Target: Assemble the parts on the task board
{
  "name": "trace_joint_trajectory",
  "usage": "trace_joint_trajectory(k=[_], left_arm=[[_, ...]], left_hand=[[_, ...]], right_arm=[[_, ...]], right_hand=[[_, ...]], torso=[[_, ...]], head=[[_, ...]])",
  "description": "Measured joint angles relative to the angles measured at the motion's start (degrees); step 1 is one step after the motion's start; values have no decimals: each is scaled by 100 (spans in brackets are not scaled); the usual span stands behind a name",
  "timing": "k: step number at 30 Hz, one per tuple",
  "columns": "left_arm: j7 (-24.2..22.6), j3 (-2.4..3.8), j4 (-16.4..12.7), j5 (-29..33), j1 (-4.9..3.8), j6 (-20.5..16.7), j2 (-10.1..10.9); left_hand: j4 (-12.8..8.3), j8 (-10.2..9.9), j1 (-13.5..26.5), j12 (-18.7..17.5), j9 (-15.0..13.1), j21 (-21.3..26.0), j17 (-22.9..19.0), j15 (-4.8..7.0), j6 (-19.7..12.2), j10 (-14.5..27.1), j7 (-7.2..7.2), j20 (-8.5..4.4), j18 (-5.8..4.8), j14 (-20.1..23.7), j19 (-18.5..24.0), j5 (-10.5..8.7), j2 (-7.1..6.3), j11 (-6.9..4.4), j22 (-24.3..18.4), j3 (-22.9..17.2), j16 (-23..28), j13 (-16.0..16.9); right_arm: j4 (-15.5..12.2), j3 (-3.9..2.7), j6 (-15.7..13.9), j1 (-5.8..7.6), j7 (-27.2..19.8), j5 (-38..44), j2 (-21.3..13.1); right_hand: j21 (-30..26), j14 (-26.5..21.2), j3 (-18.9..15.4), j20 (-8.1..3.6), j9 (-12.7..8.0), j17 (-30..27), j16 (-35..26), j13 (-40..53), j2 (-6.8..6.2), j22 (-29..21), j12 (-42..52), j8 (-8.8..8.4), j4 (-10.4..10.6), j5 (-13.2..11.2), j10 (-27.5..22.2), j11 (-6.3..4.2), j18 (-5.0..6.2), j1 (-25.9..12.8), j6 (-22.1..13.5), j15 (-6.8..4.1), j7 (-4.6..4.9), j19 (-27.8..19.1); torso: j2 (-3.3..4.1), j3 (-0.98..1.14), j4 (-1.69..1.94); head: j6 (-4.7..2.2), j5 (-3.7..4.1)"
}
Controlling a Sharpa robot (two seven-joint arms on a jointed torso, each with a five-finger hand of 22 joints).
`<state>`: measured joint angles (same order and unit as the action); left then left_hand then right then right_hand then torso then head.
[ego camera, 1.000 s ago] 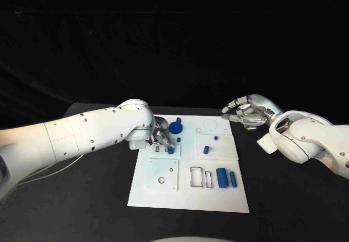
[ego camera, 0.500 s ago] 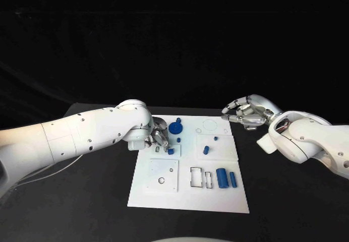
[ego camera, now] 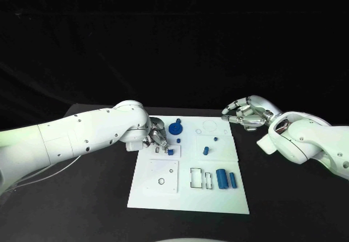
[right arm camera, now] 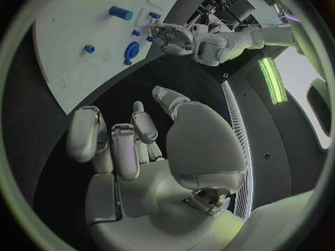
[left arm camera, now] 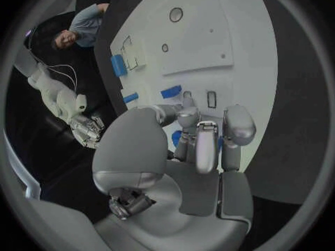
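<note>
Your left hand (ego camera: 157, 138) has drifted a little toward the board's near-left side over the last second, and the small blue part (ego camera: 170, 150) that sat right under its fingertips a second ago now shows just beside them, lying on the task board (ego camera: 190, 199) next to a small rectangular slot. From the left wrist view the fingers (left arm camera: 199, 145) are curled down over the board with a bit of blue (left arm camera: 176, 138) showing behind them; that hand is not pinching the piece. The blue gear-like part (ego camera: 176, 129) sits just behind the hand, apparently untouched. Your right hand (ego camera: 246, 114) hangs off the board's far-right corner as it did before, fingers curled in and nothing in them. Two blue cylinders (ego camera: 226, 178) lie side by side near the board's right edge, and a short blue peg (ego camera: 206, 149) rests toward the middle. Treat this as a seating attempt in progress: the part looks close to its slot but not clearly in it, so check alignment before you press down
</note>
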<state>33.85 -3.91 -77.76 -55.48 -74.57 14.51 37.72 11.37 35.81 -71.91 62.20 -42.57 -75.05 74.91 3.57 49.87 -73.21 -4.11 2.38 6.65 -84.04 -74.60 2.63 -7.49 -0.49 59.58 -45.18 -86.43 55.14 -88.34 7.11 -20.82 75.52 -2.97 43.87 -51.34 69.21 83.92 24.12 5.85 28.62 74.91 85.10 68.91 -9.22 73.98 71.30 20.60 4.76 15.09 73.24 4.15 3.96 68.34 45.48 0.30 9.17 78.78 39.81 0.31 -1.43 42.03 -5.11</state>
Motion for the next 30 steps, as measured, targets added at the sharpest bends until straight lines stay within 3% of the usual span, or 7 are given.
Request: trace_joint_trajectory(k=[2, 7, 14, 19, 23, 27, 30], left_arm=[[-6, 6, -26, 10, 3, -24, 48], [-27, 23, -118, 99, 5, -99, 240], [-64, 31, -370, 354, 7, -256, 567], [-84, 33, -578, 630, 28, -386, 750], [-98, 32, -721, 934, 69, -512, 884], [-122, 29, -846, 1331, 111, -662, 1000], [-142, 28, -889, 1574, 134, -745, 1053]], left_hand=[[63, 0, 220, -31, -9, 0, 0, 0, -9, 0, -9, 9, 0, 0, 9, 2, -54, 0, -8, -2, 0, -33], [513, -58, 832, -31, -6, 0, 0, 0, 3, -16, -21, 9, 0, 0, 9, 4, -107, 15, -24, 381, 0, -42], [549, -208, 1781, -27, 35, 0, 0, 0, 116, -30, 12, 9, 0, 0, 9, 4, -142, 29, -34, 1324, 0, -9], [555, -235, 2005, 3, 35, 0, 0, 0, 159, -30, 16, 9, 0, 0, 9, 4, -20, 30, 12, 1667, 0, 24], [554, -430, 2110, 83, 105, 0, 0, 0, 155, -54, 11, 9, 0, 0, 8, 3, 86, 49, 36, 1808, -21, 97], [554, -670, 2125, 271, 240, -22, 0, 0, 124, -166, -19, 31, -1, 0, -14, 3, 318, 59, 54, 1938, -21, 366], [551, -803, 2079, 218, 324, -22, 0, -2, 157, -155, -51, 31, 0, 2, -14, 24, 392, 70, 53, 1989, -21, 332]], right_arm=[[1, 0, 1, -1, 0, 1, 0], [3, 0, 1, -4, 0, 3, -5], [10, 0, 1, -8, 0, 5, -12], [17, 3, 1, -17, 2, 7, -15], [19, 5, 2, -27, 4, 16, -16], [19, 6, 3, -33, 7, 44, -21], [18, 7, 3, -34, 9, 61, -21]], right_hand=[[0, 0, 0, 0, 0, 4, 0, 0, 0, 0, 0, 0, 0, 0, 0, 0, 0, 0, 0, 0, 0, 0], [0, 0, 0, 0, 0, 4, 0, 0, 0, 0, 0, 0, 0, 0, 0, 0, 0, 0, 0, 0, 0, 0], [0, 0, 0, 0, 0, 4, 0, 0, 0, 0, 0, 0, 0, 0, 0, 0, 0, 0, 0, 0, 0, 0], [0, 0, 0, 0, 0, 3, 0, 0, 0, 0, 0, 0, 0, 0, 0, 0, 0, 0, 0, 0, 0, 0], [0, 0, 17, 0, 0, 3, 0, 0, 0, 0, 0, 0, 16, 0, 0, 0, 0, 0, 0, 0, 0, 0], [0, 0, 17, 0, 0, 3, 0, 0, 0, 9, 0, 0, 16, 0, 0, 0, 0, 0, 0, 0, 0, 0], [0, 0, 17, 0, 0, 3, 0, 1, 0, 9, 0, 0, 16, 0, 0, 0, 0, 0, -16, 0, 16, 0]], torso=[[0, 1, -2], [-1, 3, -1], [-5, 7, 5], [-4, 8, 4], [-4, 8, 3], [-4, 7, 4], [-4, 7, 5]], head=[[0, 0], [1, 14], [-7, 27], [-17, 21], [-24, 20], [-31, 20], [-37, 16]])
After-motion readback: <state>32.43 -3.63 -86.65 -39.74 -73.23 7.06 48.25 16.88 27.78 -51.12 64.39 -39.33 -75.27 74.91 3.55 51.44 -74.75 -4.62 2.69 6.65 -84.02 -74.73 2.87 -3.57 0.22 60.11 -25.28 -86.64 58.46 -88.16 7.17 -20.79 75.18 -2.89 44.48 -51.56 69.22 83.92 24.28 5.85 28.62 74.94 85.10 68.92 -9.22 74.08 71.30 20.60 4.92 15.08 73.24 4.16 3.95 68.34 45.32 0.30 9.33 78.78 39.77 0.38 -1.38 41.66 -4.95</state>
